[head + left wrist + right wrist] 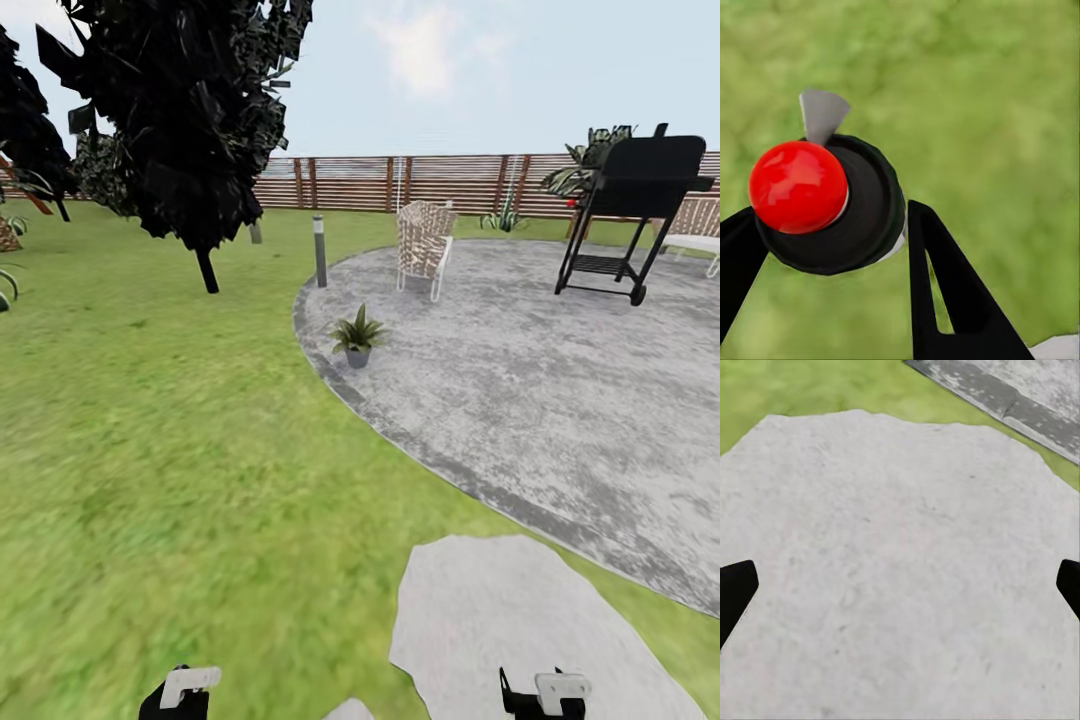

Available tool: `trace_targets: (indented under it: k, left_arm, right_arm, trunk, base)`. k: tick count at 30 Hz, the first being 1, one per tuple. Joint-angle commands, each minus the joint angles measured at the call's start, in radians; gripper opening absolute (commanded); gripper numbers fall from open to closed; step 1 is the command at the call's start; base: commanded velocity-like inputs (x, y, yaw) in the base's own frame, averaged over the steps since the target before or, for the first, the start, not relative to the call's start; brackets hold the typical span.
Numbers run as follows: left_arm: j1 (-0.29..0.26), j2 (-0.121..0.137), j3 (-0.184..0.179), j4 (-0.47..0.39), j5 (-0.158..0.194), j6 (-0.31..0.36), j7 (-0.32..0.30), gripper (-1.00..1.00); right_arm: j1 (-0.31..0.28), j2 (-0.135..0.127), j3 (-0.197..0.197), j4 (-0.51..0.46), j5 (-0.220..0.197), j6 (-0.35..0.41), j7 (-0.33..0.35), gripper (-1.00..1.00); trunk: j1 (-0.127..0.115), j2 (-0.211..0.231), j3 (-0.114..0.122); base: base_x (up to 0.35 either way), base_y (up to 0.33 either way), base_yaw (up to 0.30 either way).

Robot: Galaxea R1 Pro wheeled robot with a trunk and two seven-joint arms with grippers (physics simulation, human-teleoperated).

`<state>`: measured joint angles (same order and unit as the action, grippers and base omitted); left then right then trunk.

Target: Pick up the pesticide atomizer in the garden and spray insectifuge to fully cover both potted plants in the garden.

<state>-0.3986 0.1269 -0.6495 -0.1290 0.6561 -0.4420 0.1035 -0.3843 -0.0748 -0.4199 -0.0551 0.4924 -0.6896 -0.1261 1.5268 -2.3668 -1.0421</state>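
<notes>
Left pincer: clamped on the pesticide atomizer, red top facing the camera, over lawn.
Right pincer: fingers wide apart above a grey stepping stone.
Middle: one potted plant on the round patio's near-left edge.
Far: wicker chair, black grill, slatted fence.
Writing: none readable.

Black grill at 1 o'clock, wicker chair at 12, grey bollard just left of it, dark tree around 11.
</notes>
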Motion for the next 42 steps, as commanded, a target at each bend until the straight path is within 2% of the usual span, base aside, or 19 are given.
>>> trace_targets:
  k: [1, 42]
  left_arm:
    - [0.000, 0.000, -0.009, -0.001, 0.000, -0.001, 0.009, -1.00]
    - [0.000, 0.000, -0.008, -0.001, 0.000, -0.001, 0.009, -1.00]
  right_arm:
    - [-0.001, 0.000, -0.003, 0.001, 0.011, -0.002, -0.007, 1.00]
    - [-0.001, 0.001, -0.003, 0.001, 0.011, -0.002, -0.007, 1.00]
  trunk:
    - [0.000, 0.000, -0.001]
    - [0.000, 0.000, -0.001]
  base:
    - [0.339, 0.000, 0.000]
    - [0.338, 0.016, 0.000]
